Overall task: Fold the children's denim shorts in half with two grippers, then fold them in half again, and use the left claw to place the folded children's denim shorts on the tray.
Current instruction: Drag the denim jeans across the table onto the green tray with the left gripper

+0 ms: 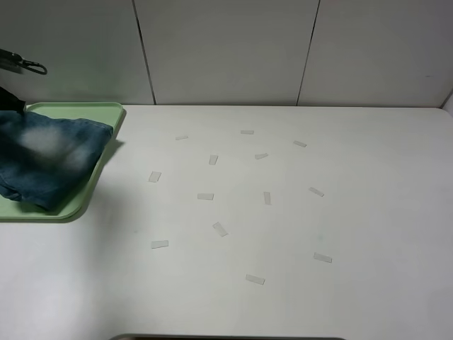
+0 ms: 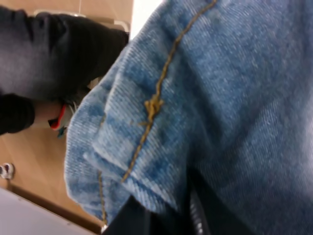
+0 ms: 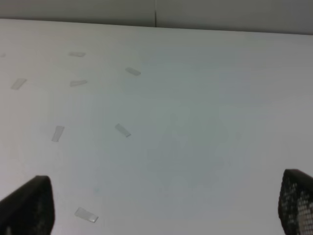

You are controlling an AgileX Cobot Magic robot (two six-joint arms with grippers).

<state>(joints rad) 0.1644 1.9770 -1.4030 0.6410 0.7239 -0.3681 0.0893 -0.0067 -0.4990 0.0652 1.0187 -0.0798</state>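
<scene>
Lying folded into a thick bundle, the children's denim shorts (image 1: pixel 46 159) sit over the pale-green tray (image 1: pixel 99 111) at the nine o'clock edge of the exterior high view, their right corner reaching just past the tray's rim. The left wrist view is filled by faded denim (image 2: pixel 220 98) with an ochre-stitched seam; the left claw itself is hidden behind the cloth, its jaws drawn nearly together, and they pinch the fabric. Spreading from the tray toward three o'clock, the white table (image 1: pixel 368 212) carries scattered tape strips (image 1: pixel 220 229). The right gripper (image 3: pixel 161 205) hovers above it, fingertips (image 3: pixel 29 205) spread wide, holding nothing.
</scene>
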